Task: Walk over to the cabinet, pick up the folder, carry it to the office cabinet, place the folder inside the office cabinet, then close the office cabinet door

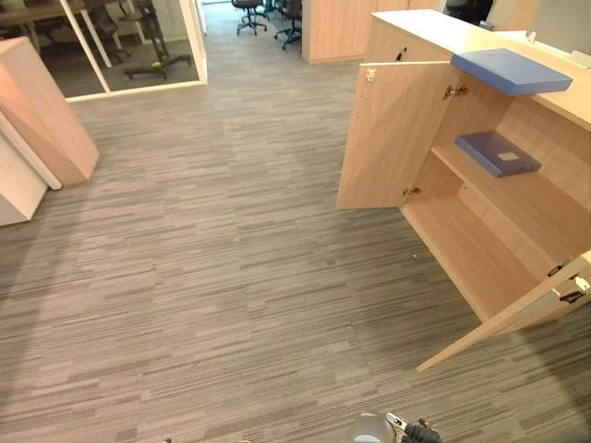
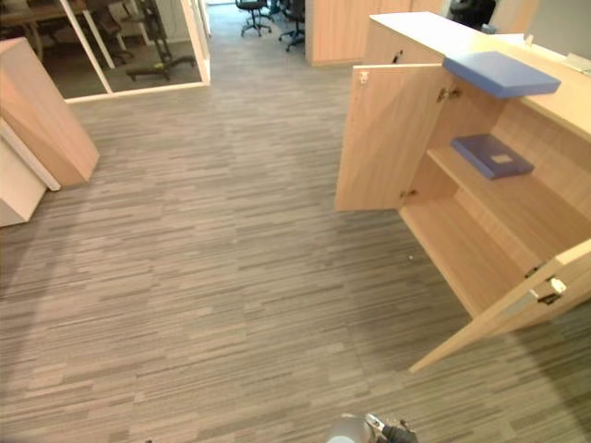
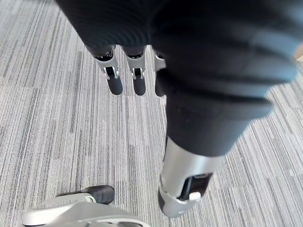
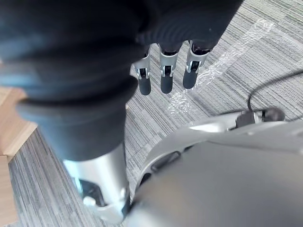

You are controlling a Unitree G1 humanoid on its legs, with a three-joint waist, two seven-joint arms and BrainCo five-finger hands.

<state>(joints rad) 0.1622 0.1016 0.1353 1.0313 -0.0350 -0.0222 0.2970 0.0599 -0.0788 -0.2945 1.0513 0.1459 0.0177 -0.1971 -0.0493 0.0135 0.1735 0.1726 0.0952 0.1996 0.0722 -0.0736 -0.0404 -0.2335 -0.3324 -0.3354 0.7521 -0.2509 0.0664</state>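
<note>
A low wooden office cabinet [image 1: 480, 254] stands at the right with both doors swung open, the far door [image 1: 392, 134] and the near door [image 1: 517, 318]. One blue folder [image 1: 511, 70] lies on the cabinet's top, overhanging its front edge. A second, darker blue folder [image 1: 497, 152] lies on the upper shelf inside. My left hand [image 3: 135, 75] hangs over the carpet with straight fingers and holds nothing. My right hand [image 4: 165, 71] hangs the same way, fingers straight and empty. Both hands are well short of the cabinet.
Striped grey carpet [image 1: 222, 277] stretches between me and the cabinet. A slanted wooden unit [image 1: 42, 106] stands at the far left. Behind it is a glass partition [image 1: 129, 46], with office chairs [image 1: 249, 11] and another wooden cabinet [image 1: 337, 28] at the back.
</note>
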